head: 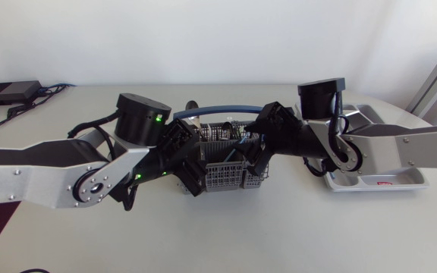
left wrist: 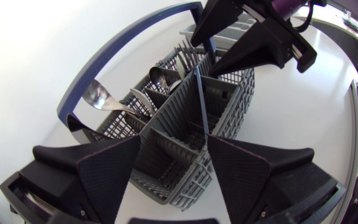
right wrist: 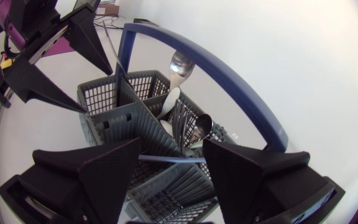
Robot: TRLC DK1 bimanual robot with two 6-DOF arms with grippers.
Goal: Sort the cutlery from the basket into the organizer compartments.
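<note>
Basket (head: 222, 178) was crowded from both ends: left gripper (left wrist: 174, 140) parked left, right gripper (right wrist: 171, 142) right, fingers spread wide.

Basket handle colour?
Blue handle, arching over the grey basket; shows best in the right wrist view.

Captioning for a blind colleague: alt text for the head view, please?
The left gripper and right gripper flank a grey cutlery basket with a blue handle at mid-table. The organizer lies to the right, partly hidden by the right arm.
</note>
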